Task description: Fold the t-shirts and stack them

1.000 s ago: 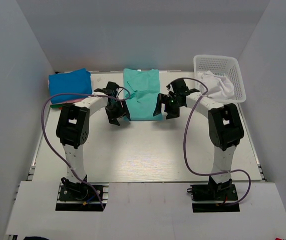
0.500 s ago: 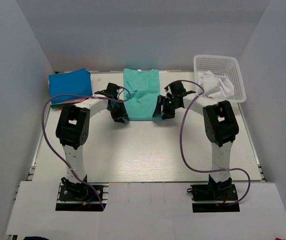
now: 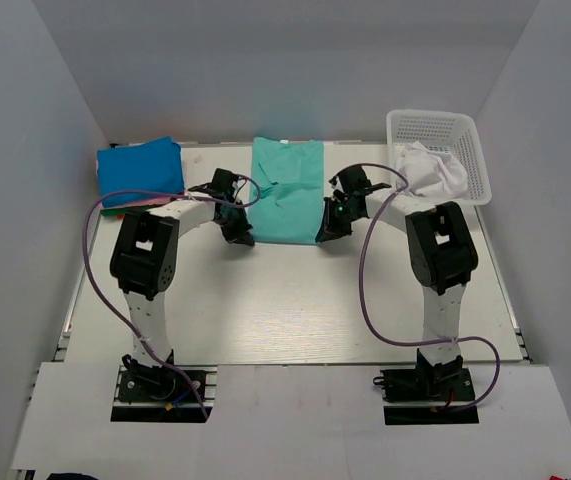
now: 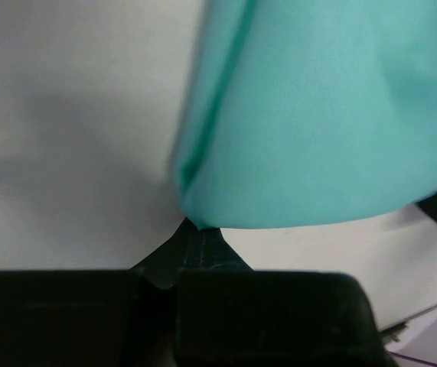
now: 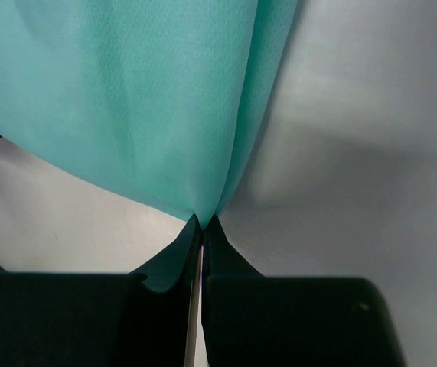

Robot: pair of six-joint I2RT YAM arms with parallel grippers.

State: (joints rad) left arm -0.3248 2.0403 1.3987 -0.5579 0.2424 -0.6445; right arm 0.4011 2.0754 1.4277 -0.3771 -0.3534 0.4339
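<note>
While both arms reach to the middle of the white bench [image 3: 285, 310], the teal-green cloth t-shirt [image 3: 287, 190] lies flat and lengthwise at the far centre, collar toward the back wall. It is already narrowed to a long panel with its sleeves turned inward. A small pale label [image 3: 283, 142] sits at the neckline, too small to read. The left pincer [image 3: 243, 237] is at the shirt's near left corner and the right pincer [image 3: 323, 235] at its near right corner. In each wrist view the black fingers are pressed together on a point of teal fabric, the left [image 4: 195, 229] and the right [image 5: 201, 225], with the cloth fanning away from the tips and the hem edge lifted slightly off the bench. At the far left corner a folded bright blue t-shirt [image 3: 141, 168] lies on a sliver of red-pink t-shirt [image 3: 130, 204], close to the side wall and near the left arm's elbow. At the far right a white plastic mesh basket [image 3: 445, 125] holds a crumpled white t-shirt [image 3: 433, 170], just beside the right arm's purple cable [image 3: 367, 270]. The widest open stretch of bench lies between the teal hem and the arm bases.
</note>
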